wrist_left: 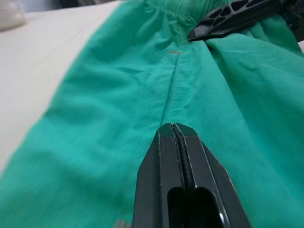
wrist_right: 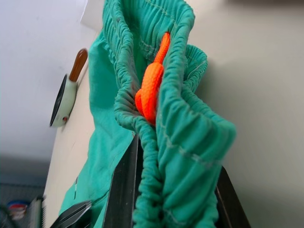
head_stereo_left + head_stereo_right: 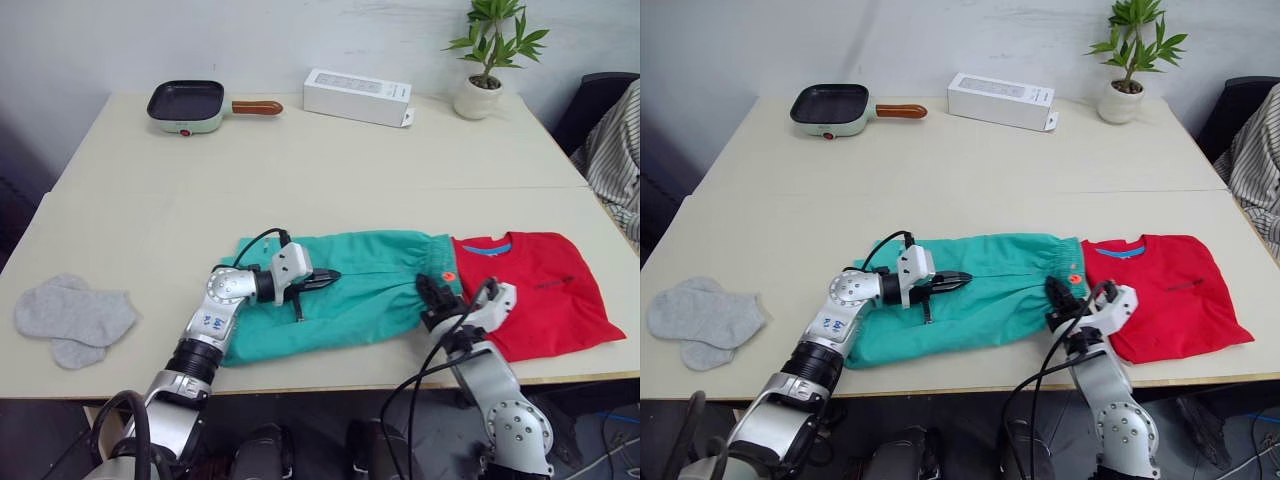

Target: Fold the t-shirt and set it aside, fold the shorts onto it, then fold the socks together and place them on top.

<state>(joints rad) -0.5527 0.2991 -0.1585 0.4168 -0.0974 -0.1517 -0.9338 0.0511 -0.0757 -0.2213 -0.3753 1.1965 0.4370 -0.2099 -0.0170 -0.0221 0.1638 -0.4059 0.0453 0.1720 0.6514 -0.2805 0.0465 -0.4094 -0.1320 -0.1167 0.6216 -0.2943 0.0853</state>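
Spread flat near the table's (image 3: 300, 170) front edge: shorts (image 3: 350, 290), waistband beside the folded t-shirt (image 3: 545, 290) at right. Right gripper (image 3: 432, 297) clamped on the gathered waistband next to an orange drawstring knot (image 2: 149, 90). Left gripper (image 3: 322, 280) pressed fully closed, holding nothing, hovering low over the shorts' middle. Socks (image 3: 72, 318) overlapping on the left. At the far side: pan (image 3: 190, 105), white box (image 3: 358, 97), potted plant (image 3: 487, 55).
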